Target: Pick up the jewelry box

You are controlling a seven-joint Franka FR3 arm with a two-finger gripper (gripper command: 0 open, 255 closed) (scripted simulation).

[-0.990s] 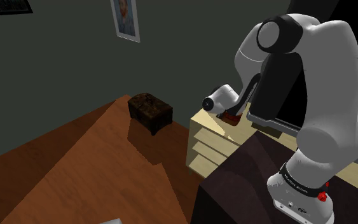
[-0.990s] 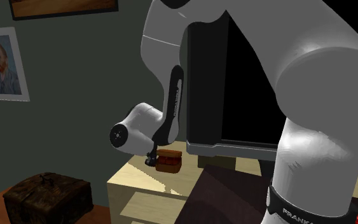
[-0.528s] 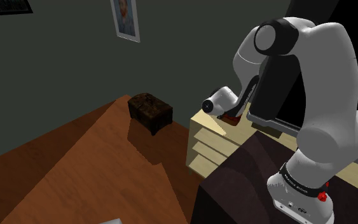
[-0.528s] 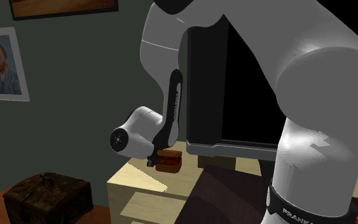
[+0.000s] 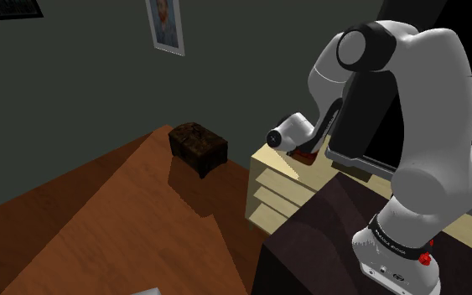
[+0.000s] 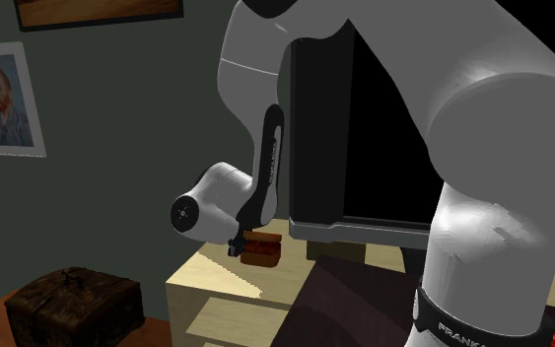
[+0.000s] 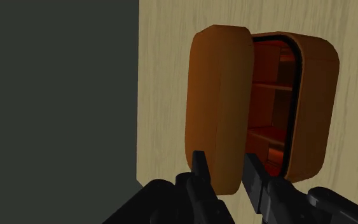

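The black gripper (image 7: 227, 173) has its jaws clasped on one half of the rounded reddish-brown jewelry box (image 7: 263, 108) atop the pale wooden cabinet (image 7: 165, 76), so I'd lift straight and slowly, lest it swing.

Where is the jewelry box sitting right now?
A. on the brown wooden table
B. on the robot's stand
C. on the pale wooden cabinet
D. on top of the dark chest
C: the reddish-brown jewelry box rests on the top of the pale wooden cabinet, apart from the dark chest on the brown table.
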